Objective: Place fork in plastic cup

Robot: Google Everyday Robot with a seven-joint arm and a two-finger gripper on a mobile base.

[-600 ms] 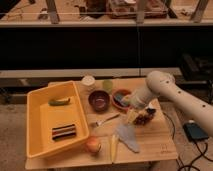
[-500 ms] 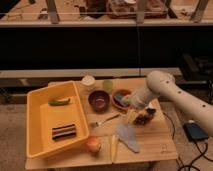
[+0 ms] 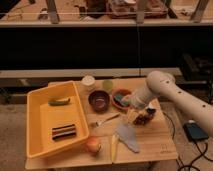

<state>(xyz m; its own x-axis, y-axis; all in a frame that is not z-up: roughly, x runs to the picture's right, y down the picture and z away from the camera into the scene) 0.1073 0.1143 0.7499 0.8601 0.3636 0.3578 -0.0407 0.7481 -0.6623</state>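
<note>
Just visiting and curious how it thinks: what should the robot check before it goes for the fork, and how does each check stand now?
1. The fork lies free on the table: ok.
2. The gripper is at the fork: not ok; it hangs by the orange bowl, away from the fork.
3. The plastic cup is upright: ok.
4. The plastic cup is empty: cannot tell.
5. A low path from fork to plastic cup is free: not ok; the red bowl stands between.
</note>
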